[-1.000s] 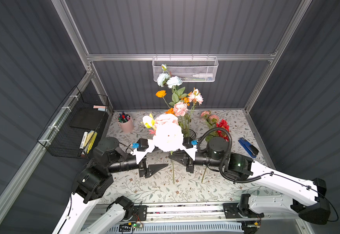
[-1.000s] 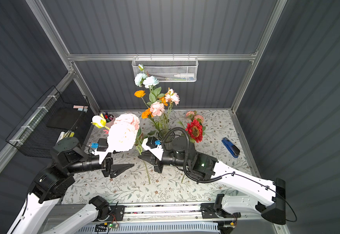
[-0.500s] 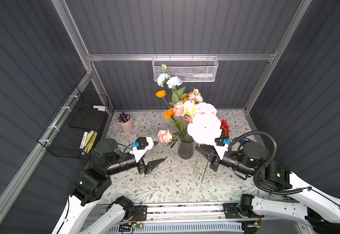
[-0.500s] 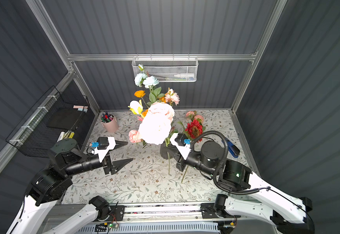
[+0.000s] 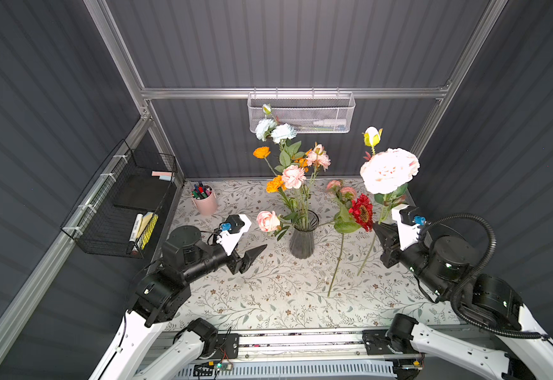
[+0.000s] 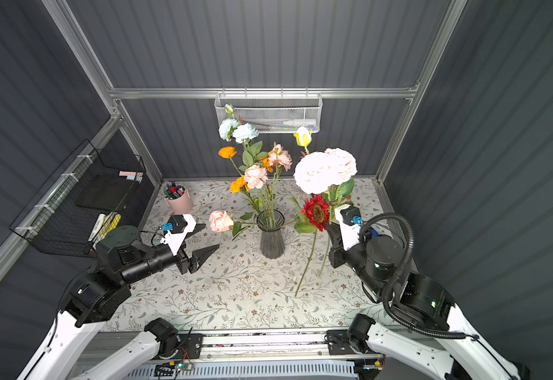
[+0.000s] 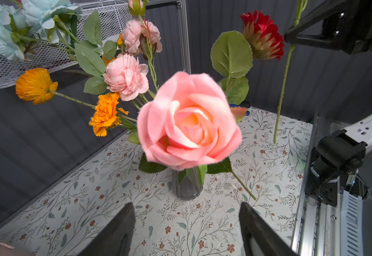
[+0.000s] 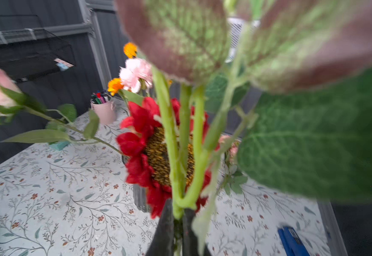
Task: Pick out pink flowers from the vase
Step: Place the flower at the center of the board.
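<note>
The dark ribbed vase (image 5: 302, 241) (image 6: 272, 241) stands mid-table with pink flowers in it: two carnations (image 5: 293, 176) and a rose (image 5: 267, 221) (image 7: 189, 119) leaning left. My right gripper (image 5: 380, 232) (image 8: 178, 212) is shut on the stem of a big pale pink peony (image 5: 388, 171) (image 6: 324, 171), held upright right of the vase, stem end above the table. Another pink flower (image 5: 341, 190) lies on the table beside it. My left gripper (image 5: 258, 235) (image 7: 186, 212) is open and empty, left of the vase, facing the rose.
A red sunflower-like bloom (image 5: 362, 212), orange flowers (image 5: 275, 184) and white-bluish carnations (image 5: 275, 130) stay in the vase. A pink cup of pens (image 5: 205, 202) stands back left, a black wire basket (image 5: 120, 204) hangs on the left wall, and a blue stapler (image 8: 291, 241) lies far right.
My right arm has carried the peony from left of the vase, across its front, to the right side. The left arm has hardly moved and stays open.
</note>
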Robot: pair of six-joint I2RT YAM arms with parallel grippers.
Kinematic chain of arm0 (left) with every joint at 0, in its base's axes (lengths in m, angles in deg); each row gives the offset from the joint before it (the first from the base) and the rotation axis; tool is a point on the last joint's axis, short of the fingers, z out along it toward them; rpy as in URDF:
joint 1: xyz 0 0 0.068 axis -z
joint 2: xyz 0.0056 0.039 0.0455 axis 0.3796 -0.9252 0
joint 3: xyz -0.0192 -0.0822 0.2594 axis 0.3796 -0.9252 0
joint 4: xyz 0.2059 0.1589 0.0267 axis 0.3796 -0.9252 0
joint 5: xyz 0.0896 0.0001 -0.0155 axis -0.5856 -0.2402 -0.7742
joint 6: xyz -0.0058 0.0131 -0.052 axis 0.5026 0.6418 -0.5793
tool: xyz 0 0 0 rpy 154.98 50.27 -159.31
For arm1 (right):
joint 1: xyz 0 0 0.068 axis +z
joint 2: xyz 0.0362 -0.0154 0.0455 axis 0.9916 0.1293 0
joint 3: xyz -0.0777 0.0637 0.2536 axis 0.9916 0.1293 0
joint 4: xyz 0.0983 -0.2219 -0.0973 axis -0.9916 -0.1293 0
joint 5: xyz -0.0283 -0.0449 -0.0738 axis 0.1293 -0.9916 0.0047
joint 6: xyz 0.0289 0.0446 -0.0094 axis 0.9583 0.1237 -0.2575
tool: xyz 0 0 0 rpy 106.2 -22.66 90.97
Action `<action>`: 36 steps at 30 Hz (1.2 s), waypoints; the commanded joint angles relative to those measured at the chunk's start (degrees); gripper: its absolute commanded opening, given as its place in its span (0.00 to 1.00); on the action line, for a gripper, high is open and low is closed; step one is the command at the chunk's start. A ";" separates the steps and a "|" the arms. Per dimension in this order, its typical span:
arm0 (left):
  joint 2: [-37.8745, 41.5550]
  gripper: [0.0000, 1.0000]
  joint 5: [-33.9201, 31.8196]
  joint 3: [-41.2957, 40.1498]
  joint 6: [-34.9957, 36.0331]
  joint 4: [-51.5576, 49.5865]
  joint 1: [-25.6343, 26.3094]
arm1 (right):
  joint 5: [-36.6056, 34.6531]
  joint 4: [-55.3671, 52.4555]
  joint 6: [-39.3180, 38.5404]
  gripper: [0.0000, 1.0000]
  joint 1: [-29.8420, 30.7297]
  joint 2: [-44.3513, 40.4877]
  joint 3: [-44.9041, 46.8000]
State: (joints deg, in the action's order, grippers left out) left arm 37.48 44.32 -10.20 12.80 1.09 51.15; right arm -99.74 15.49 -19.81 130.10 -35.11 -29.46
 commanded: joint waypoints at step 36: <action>-1.31 0.70 -2.49 -35.98 -11.07 62.23 0.32 | 45.66 4.10 3.25 0.00 -46.20 46.73 5.82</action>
State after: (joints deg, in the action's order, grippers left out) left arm 36.28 43.73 -45.15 2.47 55.62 51.15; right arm -54.06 18.87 -14.85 84.05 9.78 -21.37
